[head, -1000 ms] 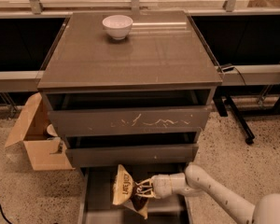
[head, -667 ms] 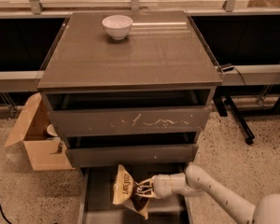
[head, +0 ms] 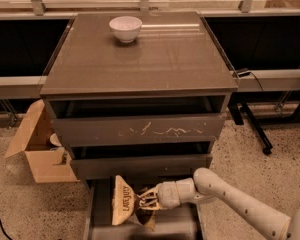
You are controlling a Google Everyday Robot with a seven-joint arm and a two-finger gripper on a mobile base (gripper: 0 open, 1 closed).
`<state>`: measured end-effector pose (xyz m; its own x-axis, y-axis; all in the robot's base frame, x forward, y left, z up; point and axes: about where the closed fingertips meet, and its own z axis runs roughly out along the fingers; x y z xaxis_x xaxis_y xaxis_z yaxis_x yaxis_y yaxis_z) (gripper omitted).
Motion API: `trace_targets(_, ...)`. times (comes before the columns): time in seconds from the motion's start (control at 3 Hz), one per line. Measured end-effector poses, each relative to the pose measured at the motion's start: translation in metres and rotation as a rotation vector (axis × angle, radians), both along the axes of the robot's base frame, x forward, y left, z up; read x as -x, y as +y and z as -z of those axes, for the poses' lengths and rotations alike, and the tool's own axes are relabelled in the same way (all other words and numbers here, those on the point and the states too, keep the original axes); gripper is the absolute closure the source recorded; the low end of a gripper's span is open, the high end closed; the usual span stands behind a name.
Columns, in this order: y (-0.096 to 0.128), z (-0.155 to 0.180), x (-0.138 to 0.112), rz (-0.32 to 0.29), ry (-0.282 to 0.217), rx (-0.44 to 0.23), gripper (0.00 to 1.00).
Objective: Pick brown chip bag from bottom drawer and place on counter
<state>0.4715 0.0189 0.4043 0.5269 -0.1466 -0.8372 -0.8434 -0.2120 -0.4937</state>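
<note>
While closed on brown chip bag [head: 123, 207], gripper [head: 146, 202] sits at bag's arm-side edge, over bottom drawer [head: 101, 220].

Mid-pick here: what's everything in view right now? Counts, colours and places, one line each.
brown chip bag: one, dark brown with cream ends, standing on edge over the bottom drawer
bottom drawer: one, grey-brown, pulled open at the cabinet's foot
counter: one, glossy grey-brown, cabinet top
white bowl: one, white, at the back of the counter, left of centre
scratched drawer: one, grey-brown, directly under the counter
middle drawer: one, grey-brown, between the other two
cardboard box: one, tan, open, on the floor left of the cabinet
arm: one, off-white, reaching in from lower right
pincer: one, pale, shut on the bag's right side, above the bottom drawer
</note>
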Motion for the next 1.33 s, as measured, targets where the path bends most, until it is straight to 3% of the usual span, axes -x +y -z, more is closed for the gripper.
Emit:
trace_targets(0.33, 0.007, -0.054, 0.008, -0.061, -0.122, 0.026, 1.0)
trace_targets(0.67, 0.007, -0.054, 0.008, -0.061, -0.122, 0.026, 1.0)
trace_targets(1.33, 0.022, -0.127, 0.021, -0.113, -0.272, 0.076, 1.0)
